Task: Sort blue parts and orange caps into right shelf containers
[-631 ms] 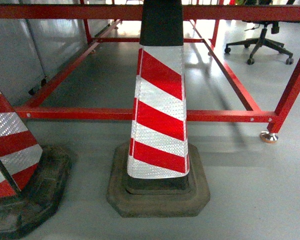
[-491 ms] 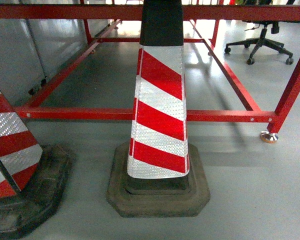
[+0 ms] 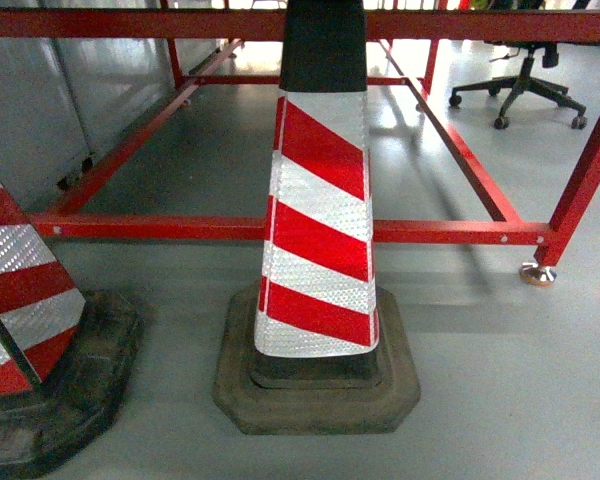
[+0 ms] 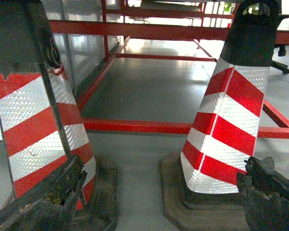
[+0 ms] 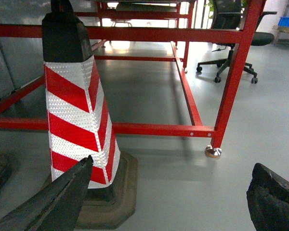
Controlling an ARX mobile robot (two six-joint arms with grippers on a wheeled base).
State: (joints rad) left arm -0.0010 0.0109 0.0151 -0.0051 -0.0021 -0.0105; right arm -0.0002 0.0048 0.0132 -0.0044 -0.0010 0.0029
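Smooth grey floor [image 3: 500,380], glossy under daylight. No blue parts or orange caps in any view. Dead centre, a red-and-white striped cone [image 3: 320,230] with reflective bands, on a black rubber base. Left of it, a second cone [image 3: 20,290]. Behind, a red metal frame [image 3: 450,232]; beyond, an office chair [image 3: 520,85]. Left gripper [image 4: 159,202] spread wide, empty; right gripper [image 5: 168,202] likewise.

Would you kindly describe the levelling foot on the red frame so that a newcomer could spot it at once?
Start at the red frame behind the middle cone and follow its front rail right to the corner post. At that post's base sits the foot, a small round metal pad on the grey floor. It is the only shiny silver piece among the red bars.
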